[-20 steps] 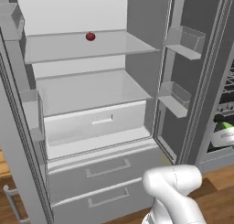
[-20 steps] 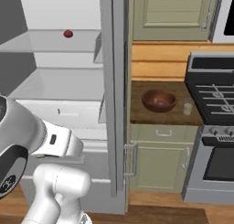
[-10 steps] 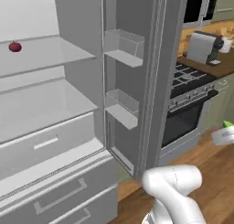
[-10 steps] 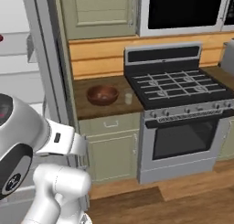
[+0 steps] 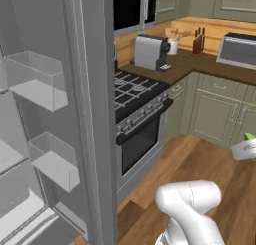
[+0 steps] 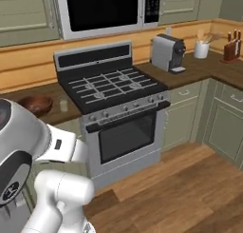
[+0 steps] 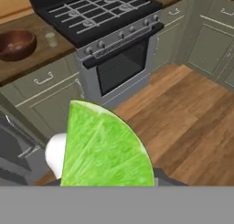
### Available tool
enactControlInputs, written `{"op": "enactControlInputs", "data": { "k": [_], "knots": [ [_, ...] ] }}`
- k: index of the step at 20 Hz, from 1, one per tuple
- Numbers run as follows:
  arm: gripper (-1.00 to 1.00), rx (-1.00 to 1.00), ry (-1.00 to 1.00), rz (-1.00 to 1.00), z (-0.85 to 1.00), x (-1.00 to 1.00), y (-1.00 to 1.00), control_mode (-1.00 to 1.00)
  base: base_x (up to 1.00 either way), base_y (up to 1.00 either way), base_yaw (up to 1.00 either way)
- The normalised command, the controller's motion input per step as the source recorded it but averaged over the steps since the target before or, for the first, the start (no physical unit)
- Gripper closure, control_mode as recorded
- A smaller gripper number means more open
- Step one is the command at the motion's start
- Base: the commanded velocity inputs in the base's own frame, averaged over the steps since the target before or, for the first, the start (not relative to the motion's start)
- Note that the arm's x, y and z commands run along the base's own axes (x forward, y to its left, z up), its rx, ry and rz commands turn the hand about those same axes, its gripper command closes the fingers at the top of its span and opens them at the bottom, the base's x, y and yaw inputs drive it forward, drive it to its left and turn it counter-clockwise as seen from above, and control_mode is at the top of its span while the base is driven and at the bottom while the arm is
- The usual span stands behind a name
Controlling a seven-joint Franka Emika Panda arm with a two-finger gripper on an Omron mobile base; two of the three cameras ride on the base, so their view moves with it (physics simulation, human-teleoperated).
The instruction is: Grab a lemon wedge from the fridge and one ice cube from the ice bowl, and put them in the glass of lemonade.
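A yellow-green lemon wedge (image 7: pixel 105 150) looms large at the bottom of the hand view, with my gripper shut on it. In the left base view my gripper (image 5: pixel 244 149) hangs at the far right over the wooden floor, and the lemon wedge (image 5: pixel 249 136) pokes out of its top. The fridge (image 5: pixel 90 114) stands open on the left, its door bins showing. The reddish-brown ice bowl (image 6: pixel 34 103) sits on the counter left of the stove, with the small glass of lemonade (image 6: pixel 63 105) just to its right. The hand view also shows the ice bowl (image 7: pixel 16 42) and the glass (image 7: pixel 51 39), far from the gripper.
A gas stove (image 6: pixel 114 84) with an oven stands under a microwave (image 6: pixel 102 8). A coffee machine (image 6: pixel 168 53), a utensil holder (image 6: pixel 201 49) and a knife block (image 6: pixel 231 51) line the right counter. A toaster oven (image 5: pixel 240 49) sits further along. Wooden floor (image 6: pixel 180 189) lies in front.
The base has swung right, so the views have shifted from the fridge interior to the stove and corner counter. The wedge stays in the gripper.
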Motion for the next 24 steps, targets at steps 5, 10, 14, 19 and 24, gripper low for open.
{"op": "enactControlInputs", "data": {
  "k": [5,10,14,19,24],
  "knots": [
    [1.00,0.00,0.00,0.00,0.00,0.00,0.00,1.00,1.00,-0.09,-0.01],
    [1.00,0.00,0.00,0.00,0.00,0.00,0.00,1.00,1.00,-0.06,0.26],
    [1.00,0.00,0.00,0.00,0.00,0.00,0.00,1.00,1.00,-0.03,0.65],
    [1.00,0.00,0.00,0.00,0.00,0.00,0.00,1.00,0.58,-0.19,0.80],
    [1.00,0.00,0.00,0.00,0.00,0.00,0.00,1.00,0.04,0.00,0.69]
  ]
}}
